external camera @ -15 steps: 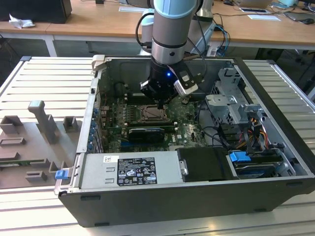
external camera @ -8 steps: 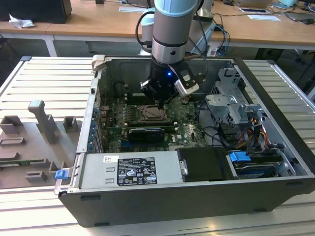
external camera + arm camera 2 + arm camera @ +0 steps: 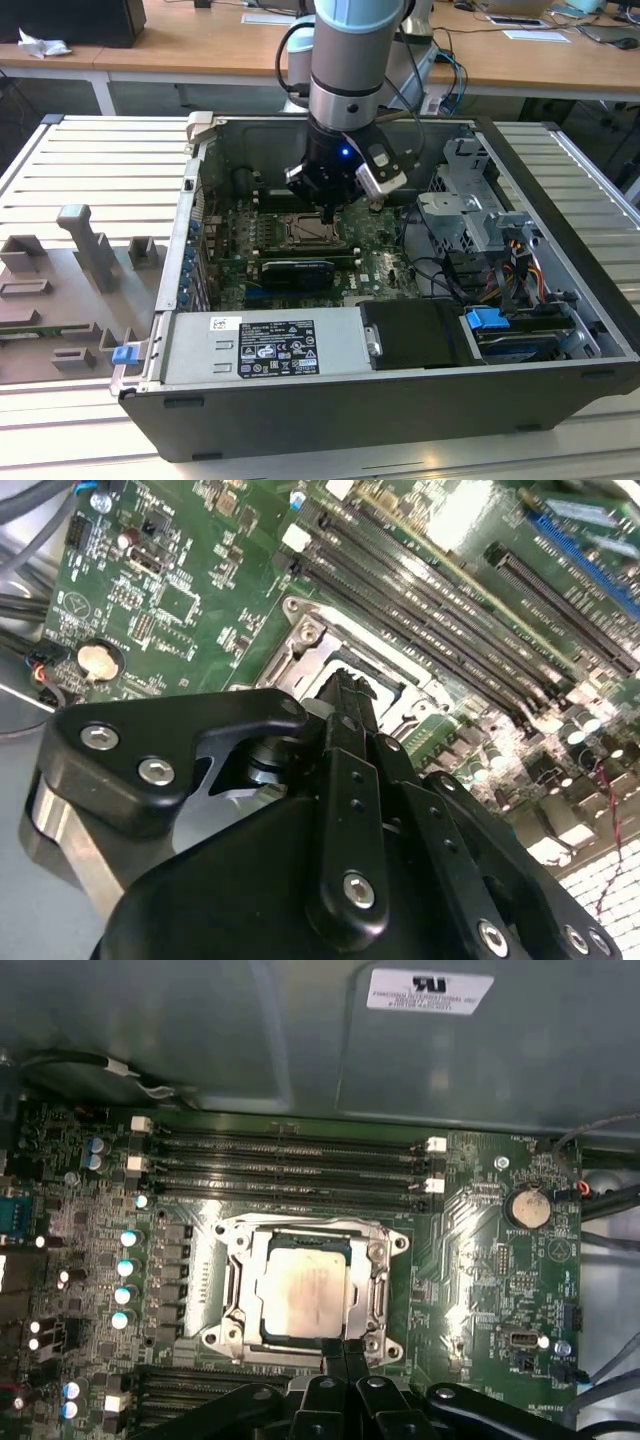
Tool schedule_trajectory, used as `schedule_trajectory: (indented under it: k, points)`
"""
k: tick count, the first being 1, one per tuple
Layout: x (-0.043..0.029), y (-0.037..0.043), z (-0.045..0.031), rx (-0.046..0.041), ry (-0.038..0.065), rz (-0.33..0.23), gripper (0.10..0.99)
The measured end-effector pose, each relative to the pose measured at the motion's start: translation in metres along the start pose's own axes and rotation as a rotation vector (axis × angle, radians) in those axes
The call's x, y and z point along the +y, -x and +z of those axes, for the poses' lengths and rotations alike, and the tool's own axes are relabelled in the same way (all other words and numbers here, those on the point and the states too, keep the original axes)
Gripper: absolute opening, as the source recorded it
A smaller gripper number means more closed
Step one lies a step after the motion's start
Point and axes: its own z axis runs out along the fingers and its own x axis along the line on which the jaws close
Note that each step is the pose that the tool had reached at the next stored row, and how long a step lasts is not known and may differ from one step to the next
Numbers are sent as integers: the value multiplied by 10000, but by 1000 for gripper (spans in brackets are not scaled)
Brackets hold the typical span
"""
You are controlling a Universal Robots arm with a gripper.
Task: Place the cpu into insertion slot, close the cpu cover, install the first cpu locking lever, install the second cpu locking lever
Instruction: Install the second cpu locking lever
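grey slatted table (image 3: 90,160) (desks (image 3: 200,50) behind)

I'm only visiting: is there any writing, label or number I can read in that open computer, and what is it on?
White sticker on the long grey metal box, exterior view: print and symbols, too small to read.
White label on the grey case wall, first wrist view: blurred, unreadable.
Tiny white lettering on the green circuit board: too small to read.

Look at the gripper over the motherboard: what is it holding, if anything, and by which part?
Nothing shows between the gripper's closed fingertips. They hang at the edge of the cpu cover, which lies shut over the cpu.
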Motion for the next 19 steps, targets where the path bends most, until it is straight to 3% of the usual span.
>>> schedule_trajectory:
  k: [2, 6, 8, 13, 19]
  points:
    - [-33, -2, 11, 22, 10, 3, 106]
    - [-96, -7, 23, 67, 169, 6, 106]
    - [-139, -21, 41, 67, 171, 11, 106]
    - [-152, -73, 70, 61, 179, 82, 106]
    - [-193, -233, 67, 51, 207, 79, 106]
